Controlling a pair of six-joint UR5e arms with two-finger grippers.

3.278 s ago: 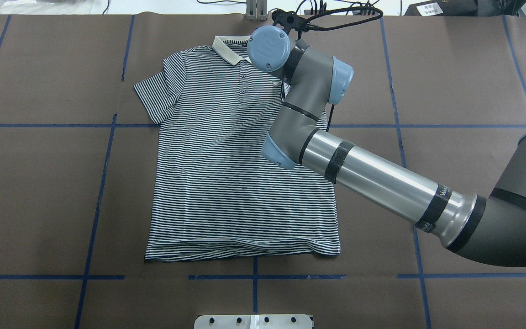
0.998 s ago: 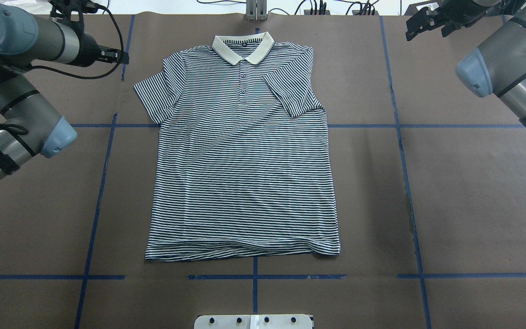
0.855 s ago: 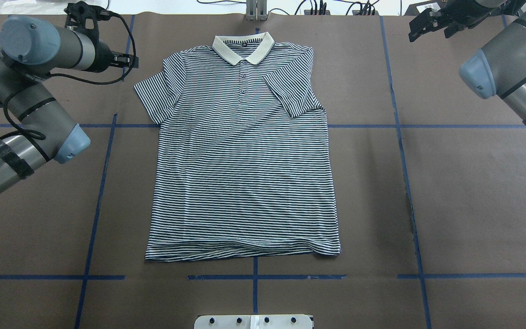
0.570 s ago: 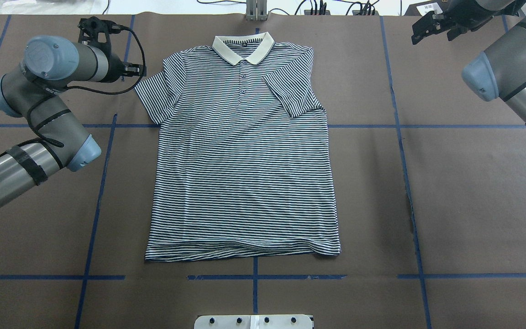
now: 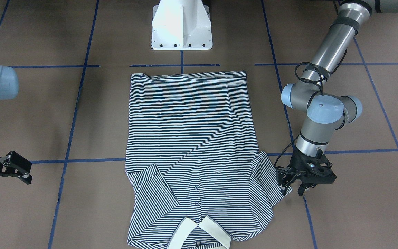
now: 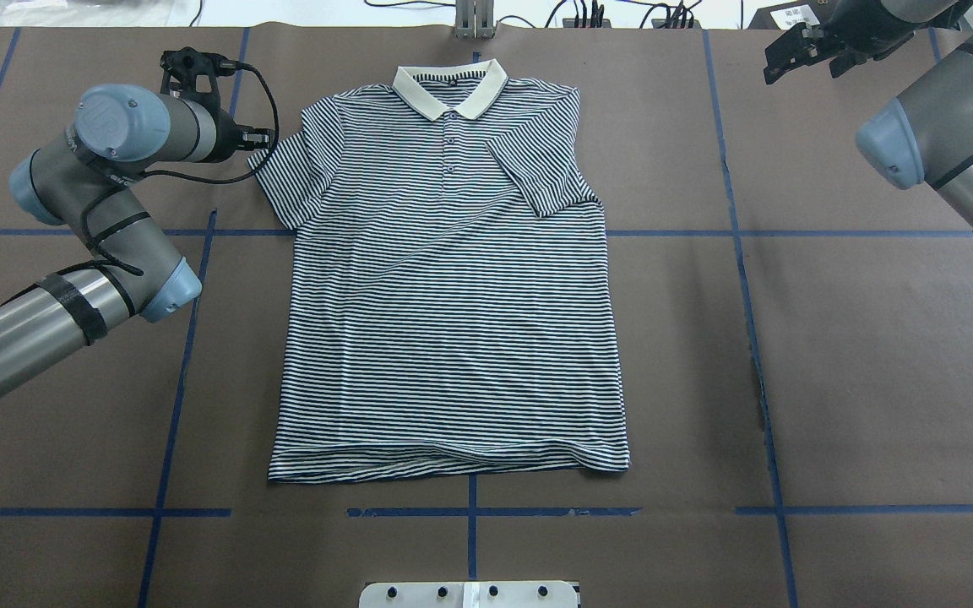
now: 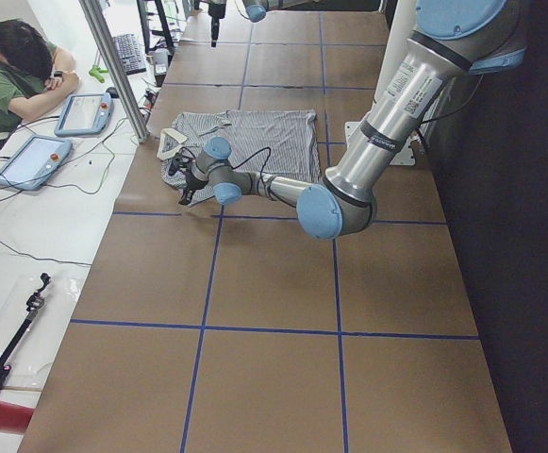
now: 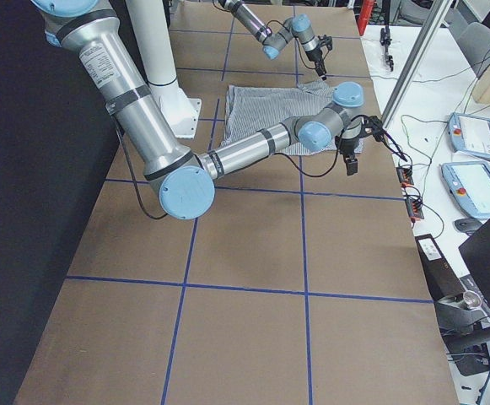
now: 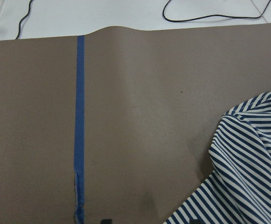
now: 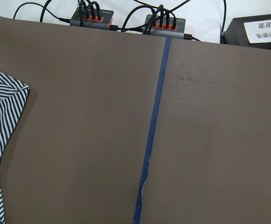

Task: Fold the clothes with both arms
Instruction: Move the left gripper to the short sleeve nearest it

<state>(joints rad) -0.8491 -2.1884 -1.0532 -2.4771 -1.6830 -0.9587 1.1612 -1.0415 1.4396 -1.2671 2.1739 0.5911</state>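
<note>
Brown surface, wide and flat. Spread face-up at its middle, striped polo shirt, cream collar away from the white base, one sleeve folded onto the chest. Left arm low beside the spread sleeve, jaws apart, seemingly just touching its edge. Right arm well apart from the cloth, jaws likewise apart.

We see our left black two-finger gripper just beside the spread sleeve of the flat navy-and-white striped polo shirt; our right black gripper hangs well apart from its folded-in sleeve.
</note>
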